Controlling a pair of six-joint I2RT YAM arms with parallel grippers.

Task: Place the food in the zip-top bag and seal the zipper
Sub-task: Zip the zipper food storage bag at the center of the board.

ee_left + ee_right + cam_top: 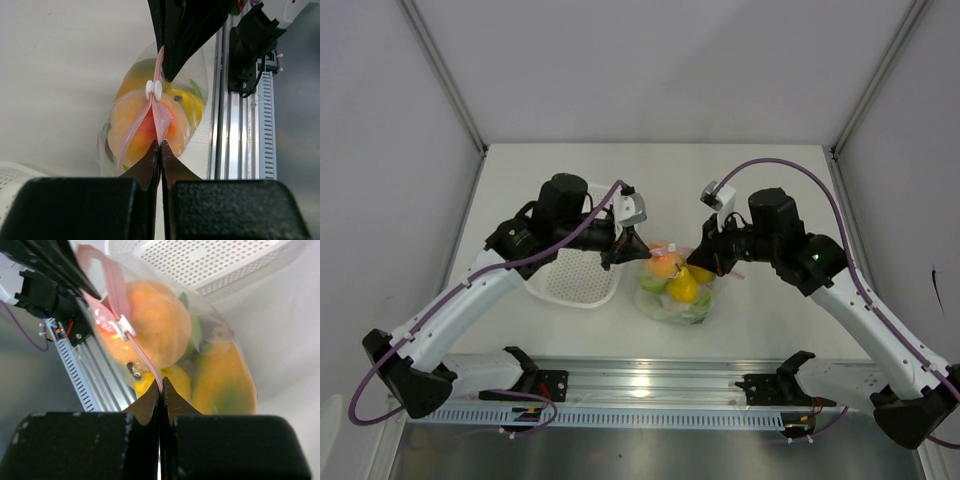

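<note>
I have both pincers clamped on the zip-top bag (676,302), one at each end of its zipper (161,122). My left pincer (160,145) is clenched, fingertips pressed together with the thin pink strip nipped between them. My right pincer (161,382) is clenched the same way on the opposite end, the strip running straight into its closed tips.

The bag hangs between the two pincers, its lower part resting on the tabletop (770,180) just right of the white perforated basket (575,280) and ahead of the metal rail (650,380) that carries my arm bases.

A small white slider (153,90) sits on the zipper between my two grips. From the left wrist view, the strip runs as a single line from the slider toward my right pincer. From the slider toward my left pincer it splits into two pink tracks that stand apart.

The food is inside the clear plastic. A large orange-yellow round fruit (155,320) presses up just under the zipper, a second yellow-orange fruit (220,380) lies lower beside it, and bits of green (653,284) show around them. I cannot tell the other pieces apart through the plastic.
</note>
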